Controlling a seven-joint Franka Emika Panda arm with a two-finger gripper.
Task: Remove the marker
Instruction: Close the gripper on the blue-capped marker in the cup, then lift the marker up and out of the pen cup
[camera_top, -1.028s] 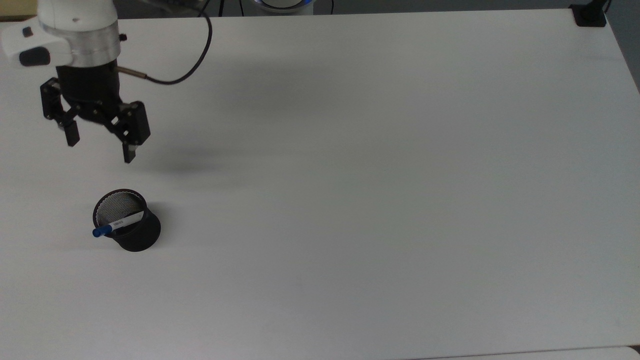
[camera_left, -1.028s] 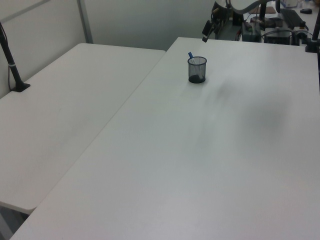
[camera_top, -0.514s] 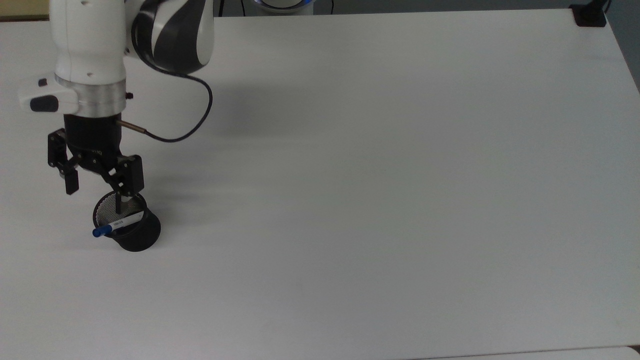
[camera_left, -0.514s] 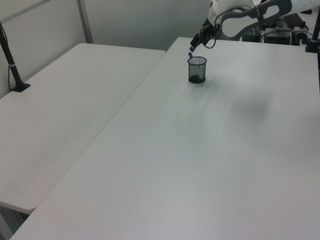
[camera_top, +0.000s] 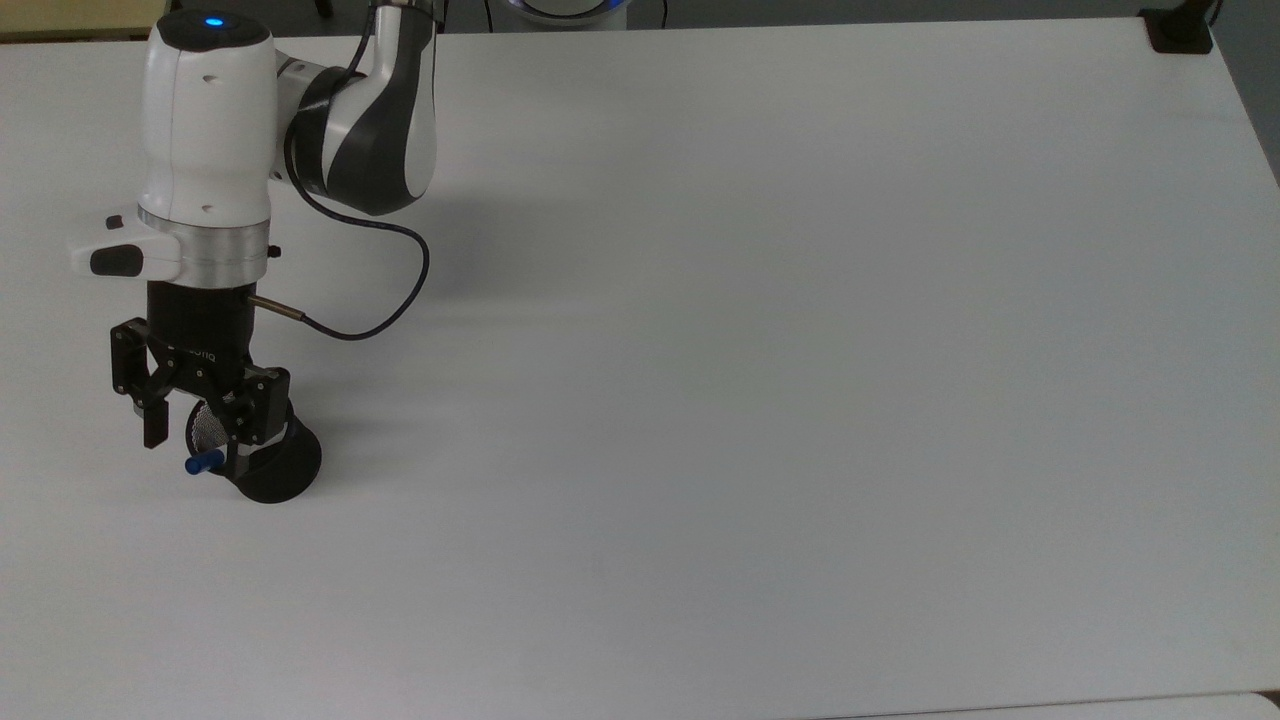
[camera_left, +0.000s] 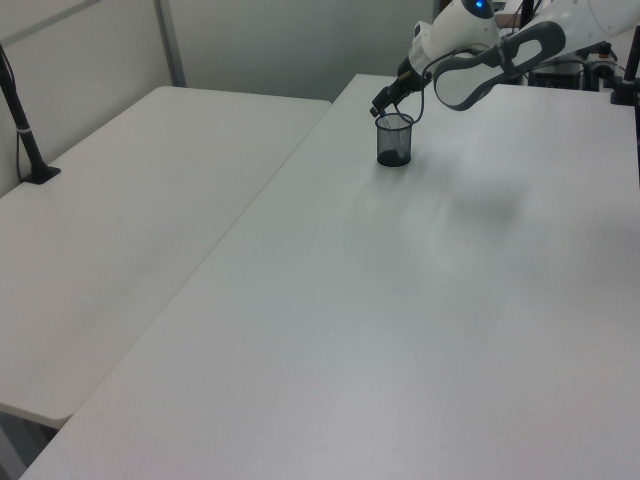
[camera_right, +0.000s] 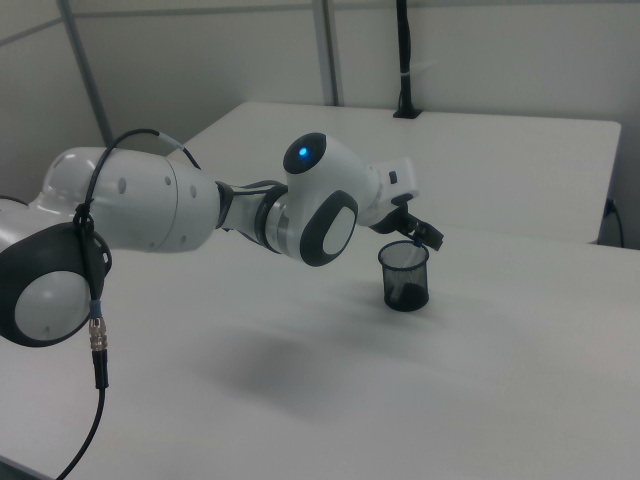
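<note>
The gripper (camera_top: 192, 448) hangs wide open over the black mesh cup (camera_top: 280, 470), holding nothing. The marker (camera_top: 204, 462) leans in the cup, its blue cap between the fingers, near the table (camera_top: 760, 400)'s edge on the top view's left.

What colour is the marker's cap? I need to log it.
Blue. The marker's cap pokes over the black mesh cup's rim, clearest in the top view.

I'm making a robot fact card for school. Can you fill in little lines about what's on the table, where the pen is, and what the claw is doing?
table: white table
cup: black mesh cup, standing upright near the top view's left edge
pen: marker, in the cup, blue cap poking over the rim
claw: gripper, open, down at the cup, one finger inside it and one outside
grabbed yet: no
</note>
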